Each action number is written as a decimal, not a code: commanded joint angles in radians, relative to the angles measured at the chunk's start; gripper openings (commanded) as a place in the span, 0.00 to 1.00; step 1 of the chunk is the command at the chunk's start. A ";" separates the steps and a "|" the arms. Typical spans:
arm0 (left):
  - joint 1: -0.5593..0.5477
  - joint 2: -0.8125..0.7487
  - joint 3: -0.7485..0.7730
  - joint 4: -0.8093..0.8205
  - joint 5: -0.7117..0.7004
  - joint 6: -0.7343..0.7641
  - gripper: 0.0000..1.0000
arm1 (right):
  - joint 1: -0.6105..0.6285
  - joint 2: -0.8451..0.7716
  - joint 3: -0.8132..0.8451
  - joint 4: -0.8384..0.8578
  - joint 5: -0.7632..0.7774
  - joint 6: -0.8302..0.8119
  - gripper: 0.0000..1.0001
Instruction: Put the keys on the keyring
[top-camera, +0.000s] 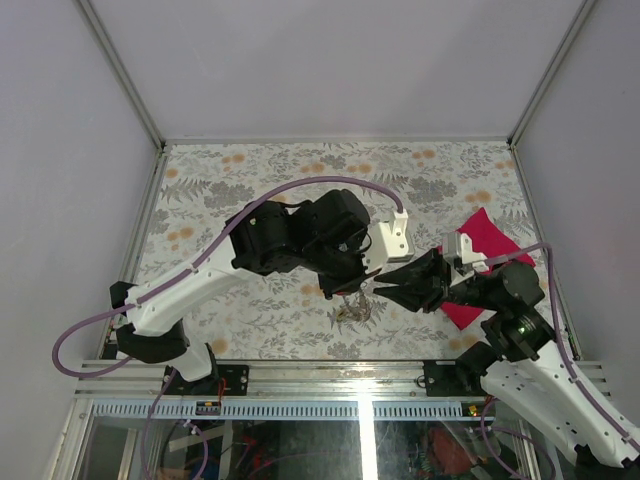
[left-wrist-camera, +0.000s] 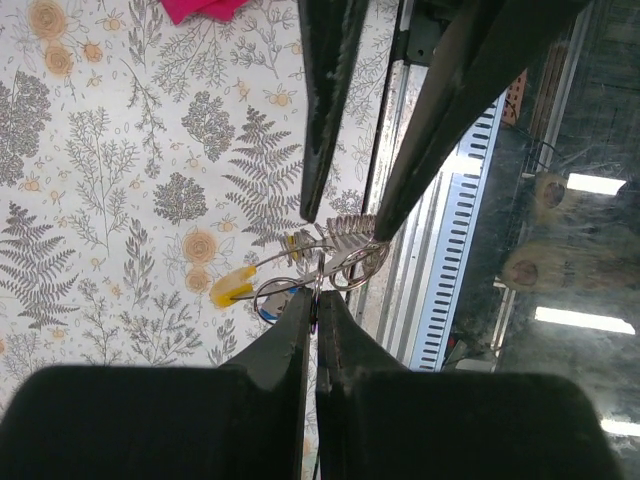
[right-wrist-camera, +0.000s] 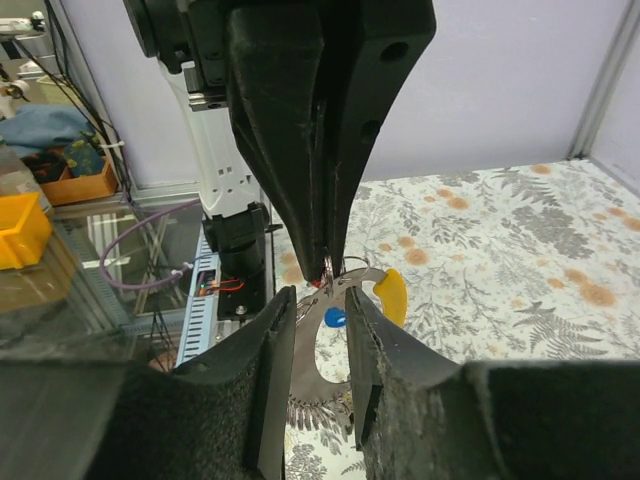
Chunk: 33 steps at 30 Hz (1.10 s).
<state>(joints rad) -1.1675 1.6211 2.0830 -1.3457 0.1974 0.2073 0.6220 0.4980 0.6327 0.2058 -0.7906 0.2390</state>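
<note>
Keyring (left-wrist-camera: 340, 268), a thin silvery metal loop, is pinched in the fully closed left gripper (left-wrist-camera: 315, 305), which holds it off the surface, evidently to present the loop to the other arm; the right gripper (right-wrist-camera: 318, 296) faces it with jaws part-way open and grips nothing, its tips still short of the loop, apparently to work a key along the wire; a small yellow-headed key (left-wrist-camera: 230, 288) hangs from the loop, seemingly threaded; below lies the fern-printed table covering (left-wrist-camera: 120, 200); a magenta cloth (top-camera: 490, 250) lies well apart to the right.
</note>
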 joint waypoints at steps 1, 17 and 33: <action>-0.018 -0.002 0.037 -0.011 -0.008 0.017 0.00 | 0.005 0.045 -0.010 0.148 -0.079 0.072 0.33; -0.036 -0.002 0.038 -0.011 0.002 0.030 0.00 | 0.005 0.163 -0.013 0.294 -0.185 0.175 0.31; -0.042 -0.002 0.038 -0.011 -0.005 0.030 0.00 | 0.005 0.205 -0.004 0.326 -0.195 0.175 0.00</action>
<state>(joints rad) -1.1999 1.6215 2.0830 -1.3666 0.1890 0.2230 0.6220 0.7082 0.6167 0.4767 -0.9909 0.4088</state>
